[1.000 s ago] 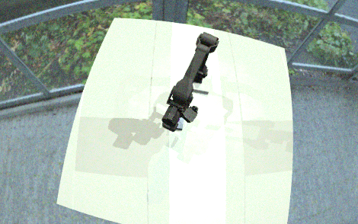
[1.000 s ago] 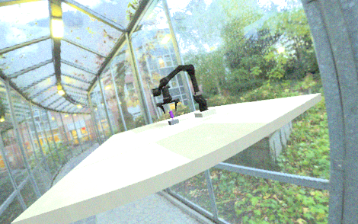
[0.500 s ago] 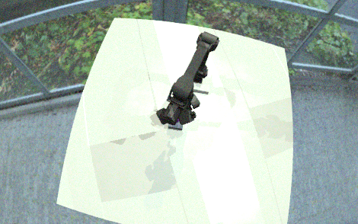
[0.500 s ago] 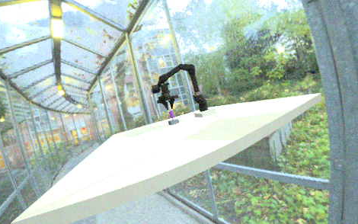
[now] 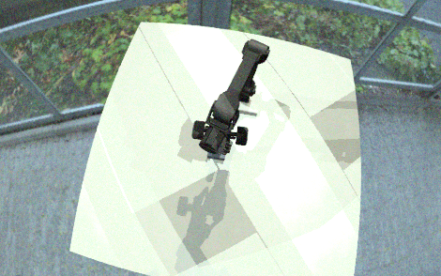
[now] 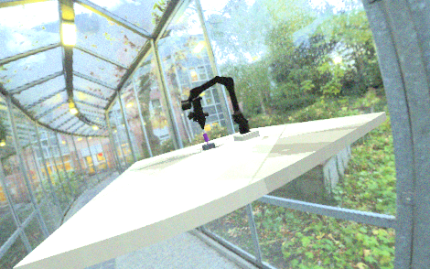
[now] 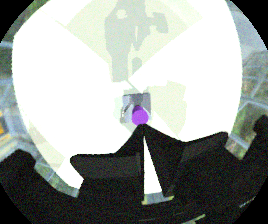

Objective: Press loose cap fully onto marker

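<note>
The black arm's tool (image 6: 201, 124) was closed and held nothing, hanging directly above the purple marker (image 6: 206, 136). The marker stood upright in its holder block (image 6: 209, 146) on the pale surface (image 6: 232, 174), its long axis vertical. Judging by the purple tip, the cap looked already seated; the tool's way clear was probably straight up.

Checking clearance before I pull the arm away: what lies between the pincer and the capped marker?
Nothing. In the exterior view, open air separates the shut pincer from the purple cap on the marker in its holder block.
</note>
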`<control>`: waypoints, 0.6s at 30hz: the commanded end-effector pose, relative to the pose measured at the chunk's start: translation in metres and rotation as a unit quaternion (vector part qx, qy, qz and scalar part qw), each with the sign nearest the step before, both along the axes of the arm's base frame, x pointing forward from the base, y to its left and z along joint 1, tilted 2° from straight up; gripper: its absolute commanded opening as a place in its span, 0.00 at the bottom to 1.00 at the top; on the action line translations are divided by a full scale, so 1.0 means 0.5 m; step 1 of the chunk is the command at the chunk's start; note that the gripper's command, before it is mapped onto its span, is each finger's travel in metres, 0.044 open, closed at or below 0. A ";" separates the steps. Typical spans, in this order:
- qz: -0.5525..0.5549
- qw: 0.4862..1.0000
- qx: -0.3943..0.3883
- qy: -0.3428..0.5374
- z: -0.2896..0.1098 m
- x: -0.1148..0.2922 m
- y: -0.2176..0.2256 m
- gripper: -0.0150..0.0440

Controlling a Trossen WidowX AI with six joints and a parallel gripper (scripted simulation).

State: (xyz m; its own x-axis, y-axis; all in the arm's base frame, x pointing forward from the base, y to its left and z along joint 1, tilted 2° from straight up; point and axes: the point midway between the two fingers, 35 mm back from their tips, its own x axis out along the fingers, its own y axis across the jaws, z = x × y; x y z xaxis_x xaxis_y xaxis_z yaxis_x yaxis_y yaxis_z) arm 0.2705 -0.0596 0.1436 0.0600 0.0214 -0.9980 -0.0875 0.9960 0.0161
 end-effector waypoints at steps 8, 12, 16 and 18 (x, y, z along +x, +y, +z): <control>-0.014 1.000 0.000 0.003 -0.012 0.000 0.000 0.25; -0.014 1.000 0.000 0.003 -0.024 0.001 0.000 0.25; -0.014 1.000 0.000 0.003 -0.035 0.001 0.000 0.25; -0.014 1.000 0.000 0.003 -0.041 0.001 0.001 0.25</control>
